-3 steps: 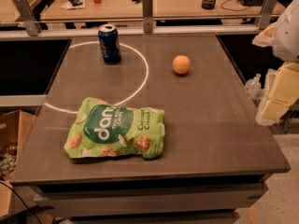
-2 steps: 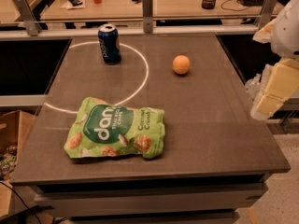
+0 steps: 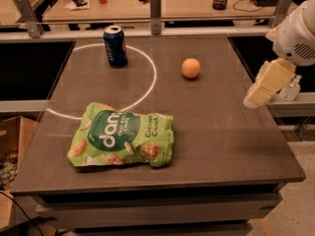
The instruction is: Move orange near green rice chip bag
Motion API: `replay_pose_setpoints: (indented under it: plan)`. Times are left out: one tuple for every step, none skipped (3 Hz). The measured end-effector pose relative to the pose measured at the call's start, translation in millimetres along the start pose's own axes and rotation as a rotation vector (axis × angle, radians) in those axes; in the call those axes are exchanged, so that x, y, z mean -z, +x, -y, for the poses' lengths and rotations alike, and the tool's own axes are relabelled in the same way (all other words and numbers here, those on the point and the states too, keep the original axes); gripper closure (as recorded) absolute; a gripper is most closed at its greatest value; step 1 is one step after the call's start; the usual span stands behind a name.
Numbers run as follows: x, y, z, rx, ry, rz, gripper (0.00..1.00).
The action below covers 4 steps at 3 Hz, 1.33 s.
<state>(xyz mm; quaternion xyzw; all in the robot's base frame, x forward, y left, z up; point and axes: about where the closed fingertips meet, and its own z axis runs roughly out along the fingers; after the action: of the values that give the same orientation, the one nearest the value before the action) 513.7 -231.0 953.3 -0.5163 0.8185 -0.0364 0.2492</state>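
1. Dark grey tabletop (image 3: 221,132) carried a white painted arc (image 3: 153,77); a wooden desk (image 3: 197,1) stood behind.
2. Cream gripper (image 3: 256,96) hung over its right edge; fully open.
3. Smooth round orange (image 3: 191,68) sat left of it, apart.
4. Light-green crinkly chip bag (image 3: 123,140) lay farther left, long axis crosswise.

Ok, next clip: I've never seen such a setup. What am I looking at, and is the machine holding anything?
One camera looks down on a dark table. The white and cream shape at the right edge is a robot arm ending in its gripper, over the table's right side, touching nothing, nothing seen in it. On the table: a green rice chip bag lying near the front, an orange farther back, a blue soda can upright at back left. The orange is meant to go near the bag.
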Motion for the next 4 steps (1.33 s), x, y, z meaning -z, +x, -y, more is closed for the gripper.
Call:
replay_pose_setpoints:
  plan:
    - [-22, 8, 31, -0.075, 0.016, 0.111, 0.00]
    - [-42, 9, 51, -0.139, -0.036, 0.256, 0.00]
    - [-66, 1, 58, -0.180, -0.094, 0.370, 0.00]
    - [-66, 1, 57, -0.180, -0.095, 0.370, 0.00]
